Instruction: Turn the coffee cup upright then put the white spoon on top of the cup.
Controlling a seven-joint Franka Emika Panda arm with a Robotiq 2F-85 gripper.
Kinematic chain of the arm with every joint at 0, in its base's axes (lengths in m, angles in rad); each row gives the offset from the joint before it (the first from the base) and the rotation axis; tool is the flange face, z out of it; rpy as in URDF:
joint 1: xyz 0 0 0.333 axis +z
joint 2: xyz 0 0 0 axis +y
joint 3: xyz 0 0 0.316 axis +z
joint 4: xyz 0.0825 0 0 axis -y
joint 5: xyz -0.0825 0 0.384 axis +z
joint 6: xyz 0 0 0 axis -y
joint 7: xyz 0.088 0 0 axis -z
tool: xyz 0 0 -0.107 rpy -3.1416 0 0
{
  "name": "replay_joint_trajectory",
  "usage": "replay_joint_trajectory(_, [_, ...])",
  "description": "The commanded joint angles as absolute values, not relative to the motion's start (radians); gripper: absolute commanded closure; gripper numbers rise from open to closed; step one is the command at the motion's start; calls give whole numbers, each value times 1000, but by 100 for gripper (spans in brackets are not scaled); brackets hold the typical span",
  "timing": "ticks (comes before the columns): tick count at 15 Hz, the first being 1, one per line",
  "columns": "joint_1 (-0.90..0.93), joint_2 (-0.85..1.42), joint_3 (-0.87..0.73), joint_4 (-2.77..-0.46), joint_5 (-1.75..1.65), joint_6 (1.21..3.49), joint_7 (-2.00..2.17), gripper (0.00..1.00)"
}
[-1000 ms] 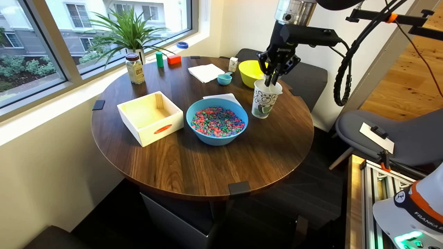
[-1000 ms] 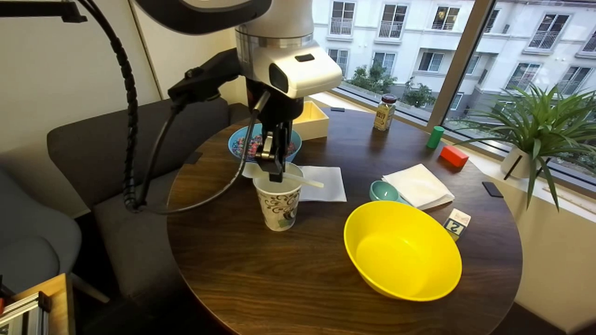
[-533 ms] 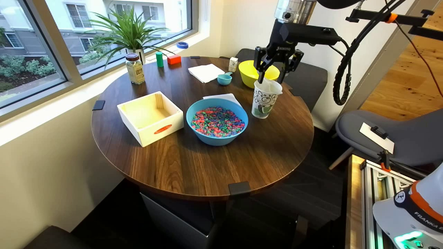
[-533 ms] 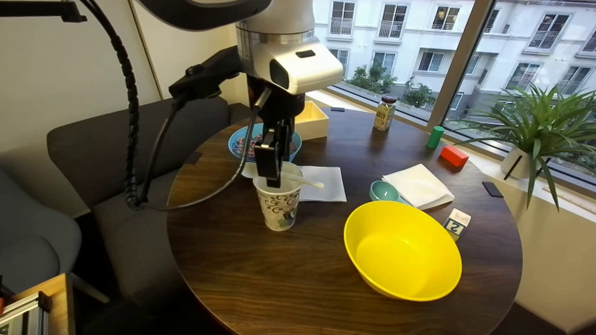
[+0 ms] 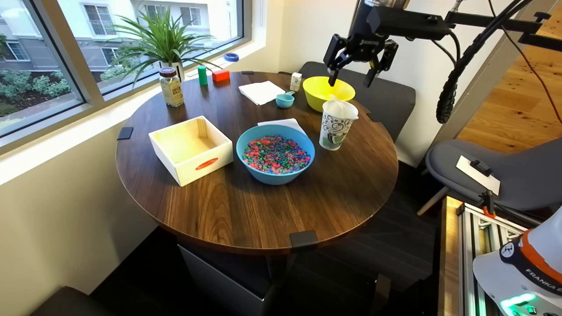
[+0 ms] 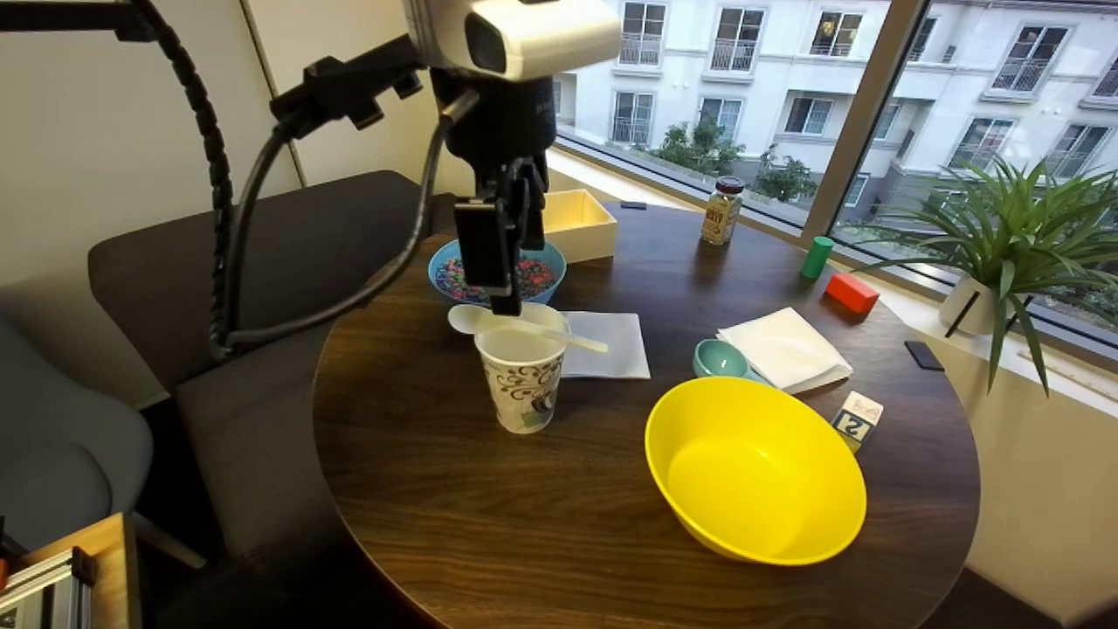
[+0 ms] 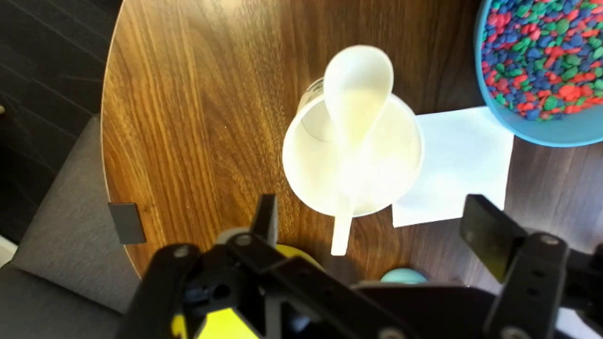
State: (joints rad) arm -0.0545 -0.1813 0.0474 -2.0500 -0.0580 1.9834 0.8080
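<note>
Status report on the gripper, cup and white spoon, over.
Gripper open, empty, apart from the white spoon. Coffee cup upright, spoon lying across its rim. Blue bowl nearby, not touching the cup; nothing seen blocking the gripper.

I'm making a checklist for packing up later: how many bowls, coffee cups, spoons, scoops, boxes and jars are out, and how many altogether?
Bowls: 2 (yellow bowl, blue bowl)
Coffee cups: 1 (printed coffee cup)
Spoons: 1 (white spoon)
Scoops: 1 (teal scoop)
Boxes: 1 (wooden box)
Jars: 1 (lidded jar)
Total: 7
</note>
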Motion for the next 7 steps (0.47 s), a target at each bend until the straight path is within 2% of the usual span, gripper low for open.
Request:
replay_joint_trajectory(1, [-51,-273,73,-2098,-137,1964,876,0])
replay_joint_trajectory(2, [-52,-217,58,-2053,-101,1975,838,0])
replay_joint_trajectory(7, [-54,-259,70,-2078,-121,1974,849,0])
